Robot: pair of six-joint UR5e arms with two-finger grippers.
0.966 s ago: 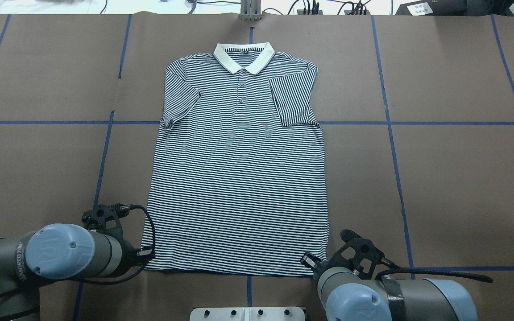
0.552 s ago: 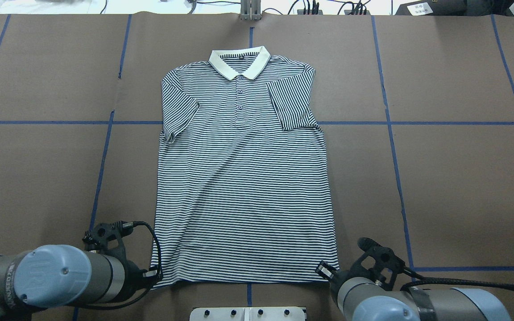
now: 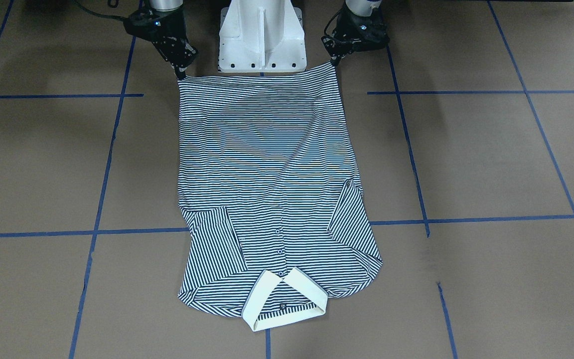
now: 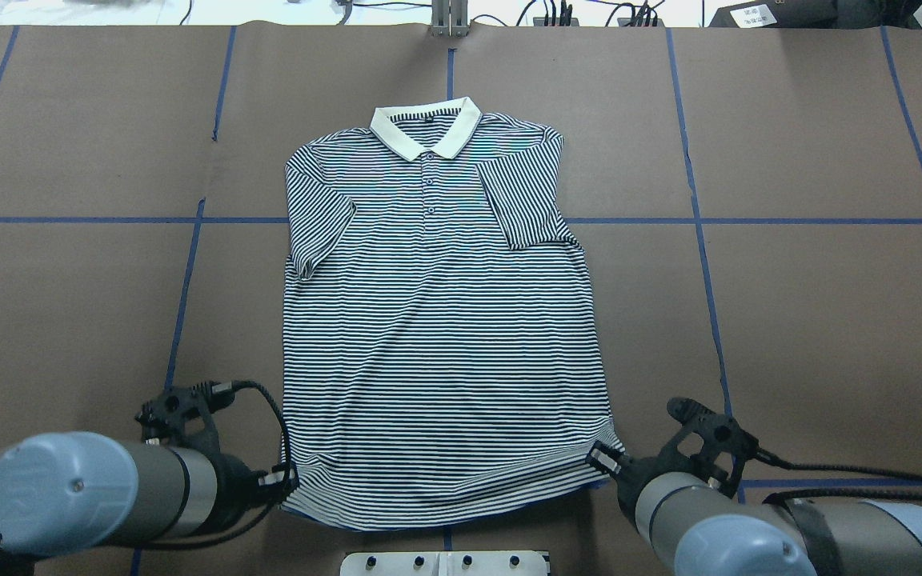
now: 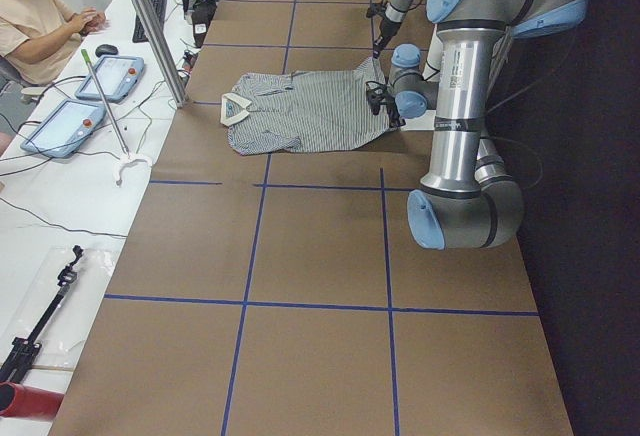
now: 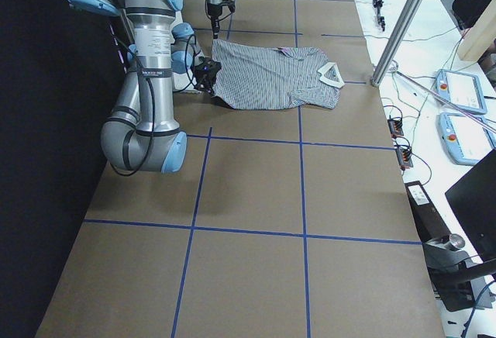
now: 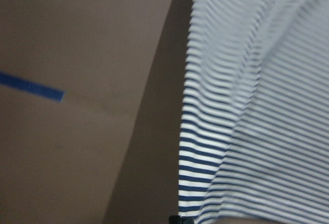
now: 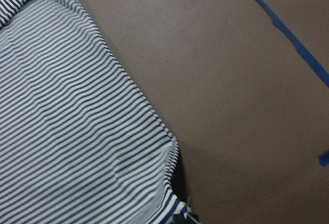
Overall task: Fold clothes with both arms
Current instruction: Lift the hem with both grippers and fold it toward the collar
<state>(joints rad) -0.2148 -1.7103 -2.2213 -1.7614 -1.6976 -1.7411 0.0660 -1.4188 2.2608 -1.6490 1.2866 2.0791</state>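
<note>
The striped polo shirt (image 4: 437, 320) lies front up on the brown table, its cream collar (image 4: 426, 128) at the far end and both sleeves folded in over the body. My left gripper (image 4: 281, 480) is shut on the near left hem corner. My right gripper (image 4: 601, 460) is shut on the near right hem corner. In the front-facing view the hem is stretched between the right gripper (image 3: 181, 75) and the left gripper (image 3: 336, 62), with the shirt (image 3: 267, 164) below. The wrist views show striped cloth (image 7: 247, 106) (image 8: 67, 131) and the corners pinched at the bottom edge.
The white pedestal base (image 3: 262, 35) stands just behind the hem. Blue tape lines (image 4: 701, 224) cross the brown table. A metal post (image 4: 449, 20) stands at the far edge. An operator (image 5: 40, 26) sits at a side desk with tablets (image 5: 65, 126).
Both grippers have risen with the hem corners. The whole shirt has slid toward the robot and the collar lies nearer than before.
</note>
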